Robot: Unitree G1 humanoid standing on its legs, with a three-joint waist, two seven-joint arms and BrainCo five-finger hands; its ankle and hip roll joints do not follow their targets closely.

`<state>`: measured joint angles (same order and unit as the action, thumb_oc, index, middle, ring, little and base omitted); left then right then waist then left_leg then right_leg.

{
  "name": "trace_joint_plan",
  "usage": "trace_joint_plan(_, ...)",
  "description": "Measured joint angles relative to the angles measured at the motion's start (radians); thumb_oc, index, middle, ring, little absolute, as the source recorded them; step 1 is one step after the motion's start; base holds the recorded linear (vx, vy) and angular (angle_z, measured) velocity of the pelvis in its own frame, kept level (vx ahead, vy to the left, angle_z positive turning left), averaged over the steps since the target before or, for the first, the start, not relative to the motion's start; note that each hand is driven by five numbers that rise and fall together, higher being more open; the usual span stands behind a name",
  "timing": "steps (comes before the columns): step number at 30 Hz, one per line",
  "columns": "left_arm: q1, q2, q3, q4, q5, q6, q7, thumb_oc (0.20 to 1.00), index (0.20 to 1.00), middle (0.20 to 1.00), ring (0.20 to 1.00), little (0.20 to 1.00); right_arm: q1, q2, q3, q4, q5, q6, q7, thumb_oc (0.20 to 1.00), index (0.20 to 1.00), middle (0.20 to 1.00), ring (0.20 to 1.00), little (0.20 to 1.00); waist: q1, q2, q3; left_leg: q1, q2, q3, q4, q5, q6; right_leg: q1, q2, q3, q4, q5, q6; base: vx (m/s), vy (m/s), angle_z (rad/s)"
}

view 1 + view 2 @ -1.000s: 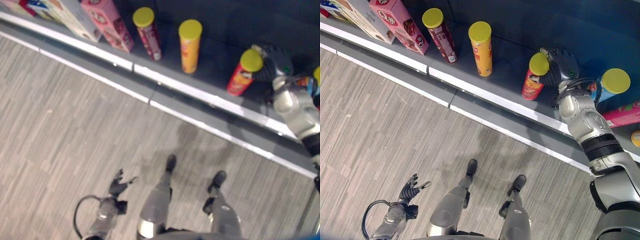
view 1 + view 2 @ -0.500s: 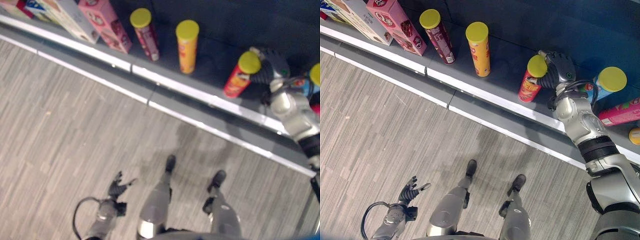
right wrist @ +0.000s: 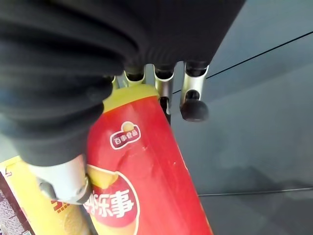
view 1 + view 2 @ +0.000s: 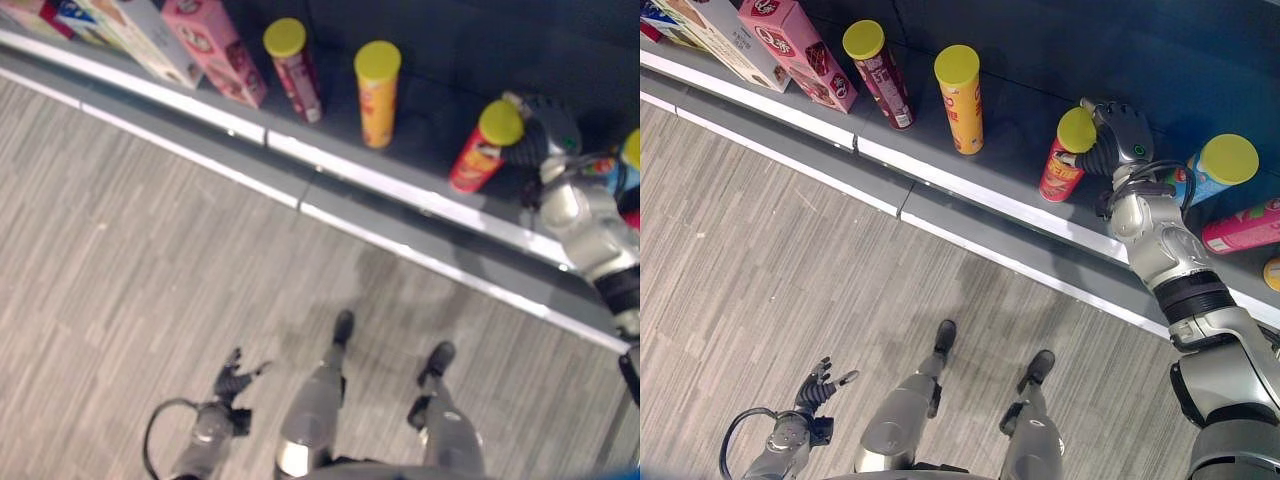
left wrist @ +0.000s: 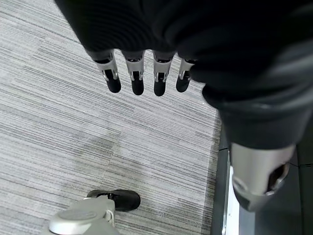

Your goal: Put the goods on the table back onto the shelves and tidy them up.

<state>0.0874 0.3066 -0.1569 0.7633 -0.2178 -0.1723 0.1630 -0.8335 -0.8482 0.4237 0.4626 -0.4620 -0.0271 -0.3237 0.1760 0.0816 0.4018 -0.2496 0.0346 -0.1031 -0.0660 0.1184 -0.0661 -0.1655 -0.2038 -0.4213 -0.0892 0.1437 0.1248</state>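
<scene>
The left hand (image 4: 818, 385) is hanging low at about seven o'clock in the head views, over the striped grey floor (image 4: 760, 270), its fingers (image 5: 137, 78) lying straight and relaxed with nothing in them.

Farther out, at about two o'clock, the right hand (image 4: 1118, 132) is reaching onto the dark shelf (image 4: 1015, 150). It is gripping the red can (image 4: 1065, 158) near the top, just under the yellow-green lid (image 4: 1077, 129): the fingers (image 3: 193, 100) are curling round the far side of the can and the thumb is pressing on the near side. The can is standing, its base sitting on the shelf close to the pale front edge (image 4: 940, 185), and the hand is lying at the three o'clock side of the lid.

At three o'clock from the hand, a blue can (image 4: 1205, 172) with a yellow-green lid is standing just beside the wrist, with a pink box (image 4: 1240, 228) lying nearer the shelf edge. Toward eleven o'clock, well apart from the red can, an orange can (image 4: 962, 98) is standing, then a dark red can (image 4: 878, 73), then a pink carton (image 4: 798, 52) and a pale carton (image 4: 715, 32) at the far corner.
</scene>
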Motion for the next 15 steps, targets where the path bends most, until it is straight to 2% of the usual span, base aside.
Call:
trace_joint_plan(1,0.000,-0.001,0.000,0.001,0.000,0.000,0.000,1.000,1.000,1.000,1.000,1.000,0.000,0.001,0.000,0.000,-0.003,0.000,-0.001,1.000,1.000,1.000,1.000,1.000,0.000,0.002,-0.001,0.000,0.000,0.000,0.000,0.000,0.000,0.000,0.000,0.000,0.000,0.000,0.000,0.00,0.000,0.00)
trace_joint_plan(6,-0.002,-0.002,0.000,0.011,0.000,0.000,0.001,1.000,1.000,1.000,1.000,1.000,0.000,0.012,-0.001,-0.001,-0.010,0.000,-0.015,1.000,1.000,1.000,1.000,1.000,-0.003,0.010,-0.006,0.001,0.000,0.001,0.000,0.000,0.000,0.000,0.000,0.001,0.000,0.000,0.000,0.00,0.000,0.00)
trace_joint_plan(15,-0.005,-0.003,0.000,0.021,0.001,0.001,0.002,1.000,1.000,1.000,1.000,1.000,0.013,0.026,-0.006,-0.071,-0.010,-0.002,-0.028,1.000,1.000,1.000,1.000,1.000,-0.004,0.005,-0.012,0.004,0.001,0.002,0.000,0.000,0.000,0.003,0.001,0.002,0.000,0.000,0.000,0.00,0.000,0.00)
